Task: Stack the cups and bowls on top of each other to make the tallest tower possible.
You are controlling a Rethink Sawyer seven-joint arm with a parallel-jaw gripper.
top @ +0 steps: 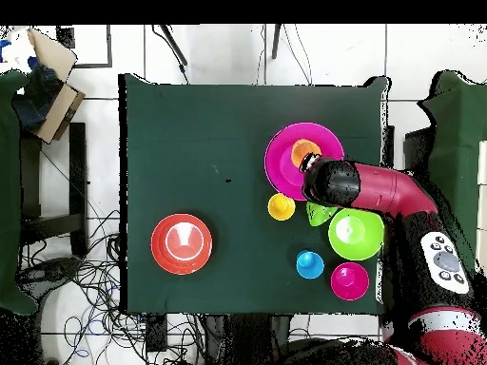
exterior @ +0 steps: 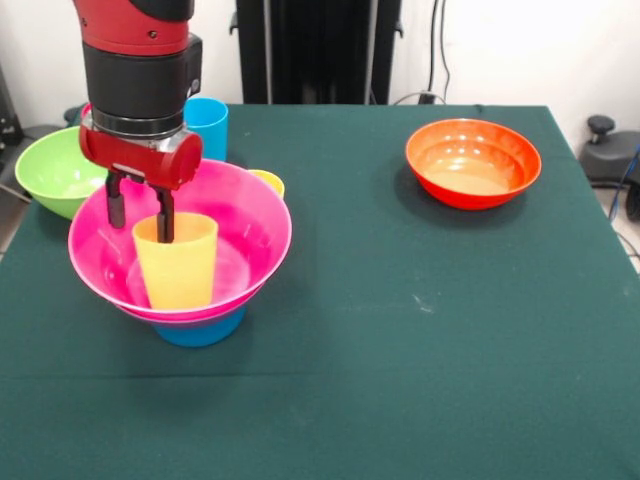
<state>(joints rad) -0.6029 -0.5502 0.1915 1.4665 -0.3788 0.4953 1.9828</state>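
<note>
The orange-yellow cup (exterior: 177,258) stands upright inside the big pink bowl (exterior: 255,205), mouth up, long axis vertical; that bowl tops a blue piece (exterior: 205,329) on the tabletop (exterior: 400,330); the gripper (exterior: 140,212) hangs directly above, its fingers (exterior: 164,214) straddling the cup's left rim, one inside and one outside, open and not pinching it; any lift should run straight up along that axis.

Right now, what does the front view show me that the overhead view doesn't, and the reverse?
Front only: the pincer straddling the rim of the orange-yellow cup, one finger inside and one outside, and a blue bowl under the big pink bowl.
Overhead only: a small pink bowl near the robot's base.
Both: the orange bowl standing apart, the sky blue cup, the lime green bowl.
</note>
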